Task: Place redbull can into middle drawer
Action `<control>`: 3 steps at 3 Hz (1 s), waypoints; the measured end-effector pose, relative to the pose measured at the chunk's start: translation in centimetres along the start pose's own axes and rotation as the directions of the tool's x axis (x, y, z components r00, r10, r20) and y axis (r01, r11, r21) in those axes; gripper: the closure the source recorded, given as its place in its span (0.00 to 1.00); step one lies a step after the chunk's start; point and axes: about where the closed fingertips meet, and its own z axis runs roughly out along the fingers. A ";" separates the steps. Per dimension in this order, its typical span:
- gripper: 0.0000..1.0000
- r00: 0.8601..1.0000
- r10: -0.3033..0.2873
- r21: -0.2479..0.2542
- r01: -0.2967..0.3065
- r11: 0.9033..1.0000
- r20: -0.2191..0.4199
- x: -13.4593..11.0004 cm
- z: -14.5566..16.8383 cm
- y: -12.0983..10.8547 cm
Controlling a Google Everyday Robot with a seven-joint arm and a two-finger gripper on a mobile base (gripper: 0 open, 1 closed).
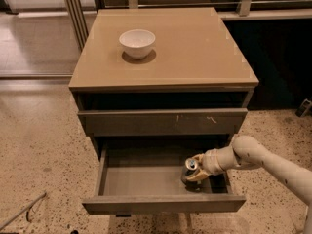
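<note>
- The gripper [194, 172] is inside the open drawer [141, 182], at its right end, near the drawer's front.
- Its 2 pale fingers [199, 175] are clamped on the can [190, 164], 1 on each side of the can's body.
- The can sits low in the drawer with its silver top tilted up and toward the left. Whether its base touches the drawer floor cannot be told.
- The arm [270, 164] comes in from the right, passes over the drawer's right side wall and slopes down to the gripper.
- The drawer is pulled out toward the near side. The grey floor to the left of the can is bare, and the plain front panel is nearest.
- Above it, the upper drawer front [146, 123] is closed and flush, with small pale scratches right of its middle.
- Between that front and the cabinet top [204, 52] is a dark open gap.
- 1 white bowl [137, 42] stands upright on the cabinet top, toward the far left, well apart from the can.
- The cabinet stands on a speckled floor [44, 145].
- A thin grey rod [22, 209] lies on the floor at the near left.
</note>
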 end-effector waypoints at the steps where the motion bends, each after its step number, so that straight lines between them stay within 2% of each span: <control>1: 1.00 0.999 -0.008 -0.023 0.007 1.000 -0.031 0.6 1.1 -0.4; 2: 0.81 0.999 -0.008 -0.024 0.007 1.000 -0.031 0.6 1.1 -0.4; 3: 0.58 0.999 -0.008 -0.024 0.007 1.000 -0.031 0.6 1.1 -0.4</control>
